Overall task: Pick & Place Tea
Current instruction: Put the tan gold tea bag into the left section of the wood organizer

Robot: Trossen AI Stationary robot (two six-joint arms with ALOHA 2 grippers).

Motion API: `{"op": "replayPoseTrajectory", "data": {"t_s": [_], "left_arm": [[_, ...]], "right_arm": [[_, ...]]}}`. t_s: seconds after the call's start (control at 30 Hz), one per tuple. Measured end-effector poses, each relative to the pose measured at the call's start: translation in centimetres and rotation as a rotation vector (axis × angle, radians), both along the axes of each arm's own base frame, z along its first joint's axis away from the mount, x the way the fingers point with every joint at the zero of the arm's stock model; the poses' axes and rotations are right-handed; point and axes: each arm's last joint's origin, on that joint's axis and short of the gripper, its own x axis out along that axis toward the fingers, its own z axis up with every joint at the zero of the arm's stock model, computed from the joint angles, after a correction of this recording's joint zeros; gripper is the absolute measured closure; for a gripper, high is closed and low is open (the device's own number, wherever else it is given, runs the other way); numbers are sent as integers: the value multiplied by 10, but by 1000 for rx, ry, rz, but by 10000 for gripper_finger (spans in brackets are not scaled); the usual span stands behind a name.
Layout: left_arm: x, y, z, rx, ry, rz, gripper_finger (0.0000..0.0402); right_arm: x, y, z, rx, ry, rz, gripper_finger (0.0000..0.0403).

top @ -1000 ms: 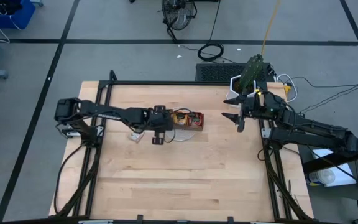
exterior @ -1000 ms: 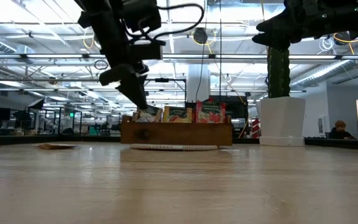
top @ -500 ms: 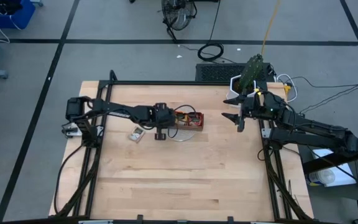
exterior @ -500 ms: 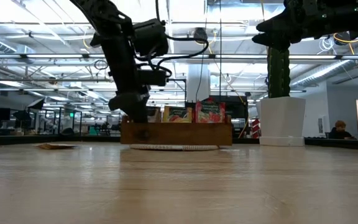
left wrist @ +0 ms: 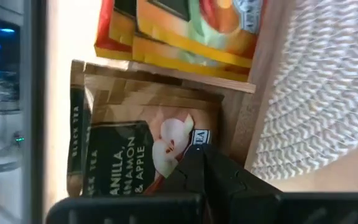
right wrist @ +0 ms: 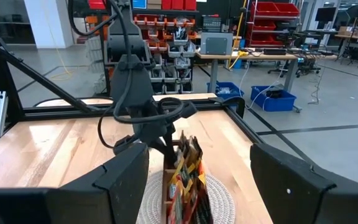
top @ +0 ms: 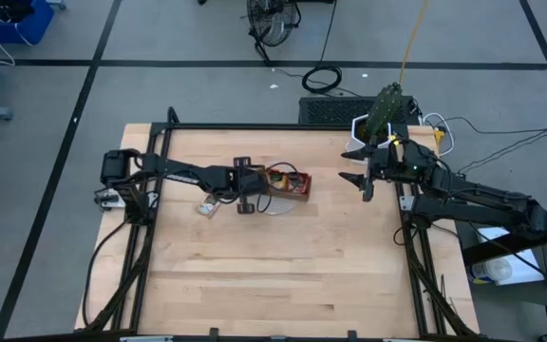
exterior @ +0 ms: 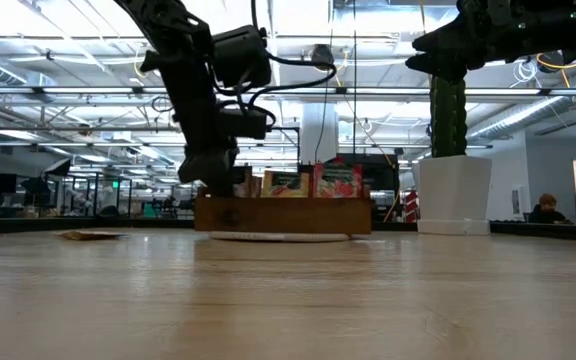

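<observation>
Two arms over table | left gripper: at the end compartment of the wooden tray, jaws pressed together against a beige tea sachet | orange-yellow sachets in next compartment | another sachet flat on table beside tray | right gripper: waits apart, jaws spread.

Left hand now sits lower and closer to the wooden tray than a second ago, its tip down at the tray's left-end compartment instead of raised beside it. Arm elbow shifted toward the tray. The beige sachets stand inside that compartment, hand shut and empty against them.
</observation>
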Motion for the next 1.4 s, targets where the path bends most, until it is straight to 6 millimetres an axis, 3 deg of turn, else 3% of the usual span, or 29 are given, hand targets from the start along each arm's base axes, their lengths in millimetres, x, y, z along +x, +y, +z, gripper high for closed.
{"op": "replayPoseTrajectory", "data": {"t_s": [0.17,0.73,0.93,1.13,1.23,1.4], "left_arm": [[1,-5,0,-80,-14,-45,394],[-11,-27,35,72,-34,-130,381],[-39,-32,50,76,22,47,380],[-68,-38,58,-247,18,400,375],[-75,-39,50,-331,30,568,343],[-94,-41,21,-354,139,714,244]], "right_arm": [[0,0,0,-1,-1,0,142],[0,0,1,-2,-5,0,142],[0,0,0,-1,-5,0,142],[0,0,0,-2,-4,0,142],[0,0,0,-9,-3,1,142],[0,0,0,-11,-2,1,142]]}}
